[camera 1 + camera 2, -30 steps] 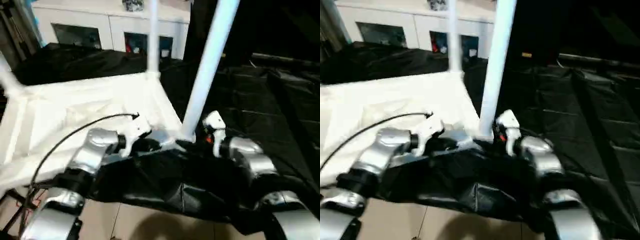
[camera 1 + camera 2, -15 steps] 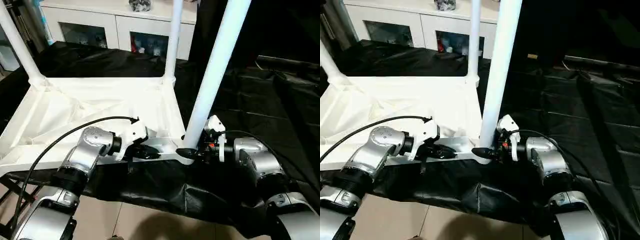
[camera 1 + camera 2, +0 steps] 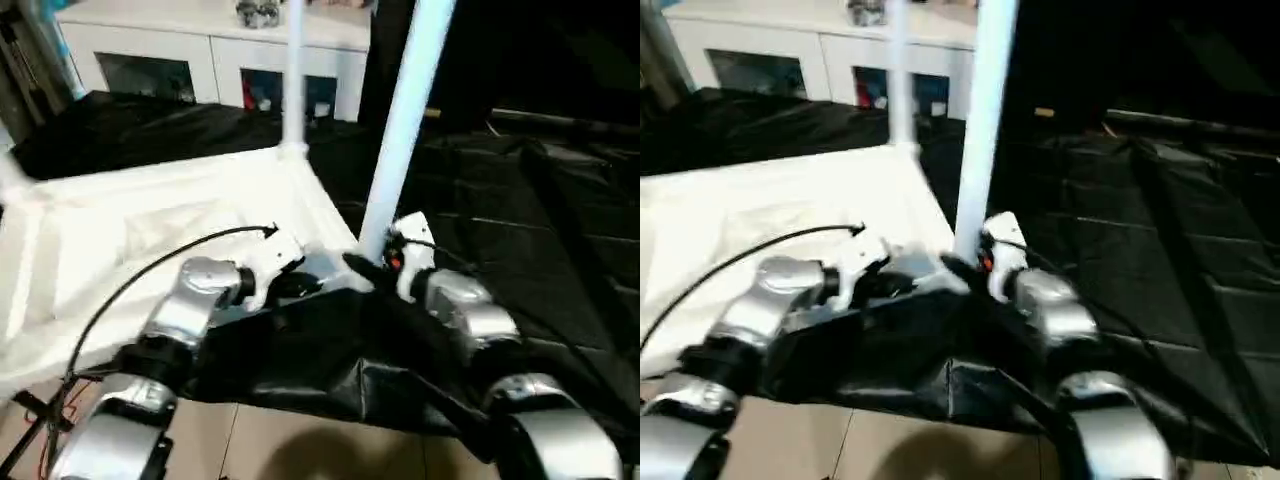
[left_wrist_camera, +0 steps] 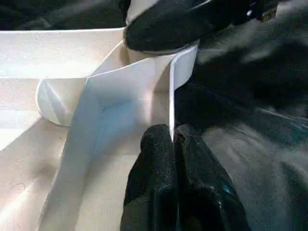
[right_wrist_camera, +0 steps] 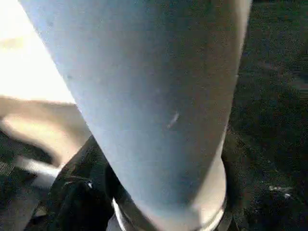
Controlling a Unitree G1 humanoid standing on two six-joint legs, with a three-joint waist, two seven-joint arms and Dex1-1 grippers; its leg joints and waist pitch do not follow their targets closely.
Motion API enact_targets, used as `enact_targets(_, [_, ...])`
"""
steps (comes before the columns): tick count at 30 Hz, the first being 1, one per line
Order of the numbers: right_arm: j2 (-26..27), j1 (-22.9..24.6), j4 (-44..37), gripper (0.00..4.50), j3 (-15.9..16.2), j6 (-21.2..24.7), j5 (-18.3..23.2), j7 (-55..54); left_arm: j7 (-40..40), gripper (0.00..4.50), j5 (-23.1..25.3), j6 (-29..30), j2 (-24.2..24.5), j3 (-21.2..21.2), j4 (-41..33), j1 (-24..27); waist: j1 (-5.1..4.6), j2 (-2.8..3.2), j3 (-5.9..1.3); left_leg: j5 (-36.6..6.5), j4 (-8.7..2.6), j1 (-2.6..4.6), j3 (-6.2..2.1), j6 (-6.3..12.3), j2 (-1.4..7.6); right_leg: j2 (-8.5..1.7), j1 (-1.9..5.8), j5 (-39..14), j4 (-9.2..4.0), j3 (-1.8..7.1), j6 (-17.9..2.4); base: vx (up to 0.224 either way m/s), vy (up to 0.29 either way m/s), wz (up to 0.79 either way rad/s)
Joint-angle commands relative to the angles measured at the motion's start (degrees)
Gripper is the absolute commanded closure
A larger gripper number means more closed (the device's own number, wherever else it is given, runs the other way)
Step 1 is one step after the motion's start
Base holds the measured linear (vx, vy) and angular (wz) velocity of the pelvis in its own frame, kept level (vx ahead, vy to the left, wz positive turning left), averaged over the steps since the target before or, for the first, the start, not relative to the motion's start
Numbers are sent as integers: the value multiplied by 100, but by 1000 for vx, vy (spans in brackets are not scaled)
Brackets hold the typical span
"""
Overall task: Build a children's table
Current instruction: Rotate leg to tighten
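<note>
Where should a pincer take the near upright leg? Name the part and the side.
Grip the near leg low on its shaft, just above the corner socket, coming level from the robot's right. It stands upright and round, and the tabletop blocks its left side.

Upright leg crowding near corner.

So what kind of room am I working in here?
Probably an indoor room set up as a work or test space, not a factory floor. A white cabinet with glass-fronted compartments stands at the back, black sheeting covers the work surface under the upturned children's table, and pale floor tiles show below.
</note>
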Motion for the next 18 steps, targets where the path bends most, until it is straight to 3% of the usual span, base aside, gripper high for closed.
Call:
enact_targets(1, [366,69,408,185,316,166,-274,-277,-10,450,-154,-32,-543,-300,-111,-153,4,17,-235,-2098,-394,54,-58,-29,126,-371,136,-2827,-631,245,-741,0,0,0])
enact_targets(2, [412,43,455,185,335,109,-307,-353,36,450,-146,-3,-602,-307,-143,-152,8,21,-237,-2097,-399,48,-59,-26,131,-372,137,-2771,-621,246,-754,0,0,0])
enact_targets(5, [463,-44,583,115,365,-39,-354,-423,31,450,-195,60,-727,-333,-258,-140,1,20,-238,-2071,-406,15,-53,26,127,-356,154,-2521,-603,248,-808,0,0,0])
enact_targets(8, [302,-74,593,92,435,-214,-415,-124,-82,450,-188,11,-582,-343,-269,-133,11,9,-254,-1955,-392,7,-32,71,128,-351,162,-2239,-577,262,-904,0,0,0])
enact_targets(9, [283,-69,581,72,448,-239,-419,-65,-95,450,-184,3,-561,-342,-265,-131,18,16,-261,-1875,-395,-14,-37,102,129,-355,195,-2094,-555,259,-935,0,0,0])
enact_targets(15, [-58,96,298,27,651,-318,-358,1174,-611,450,-272,-82,-220,-358,-312,-85,53,-2,-273,-1620,-380,-33,-19,252,140,-354,239,-1613,-502,262,-1082,0,0,0])
enact_targets(18, [-251,238,127,27,812,-359,-387,1841,-915,450,-312,-150,-52,-376,-305,-80,60,5,-289,-1480,-368,-37,-11,301,144,-352,259,-1387,-474,267,-1146,0,0,0])
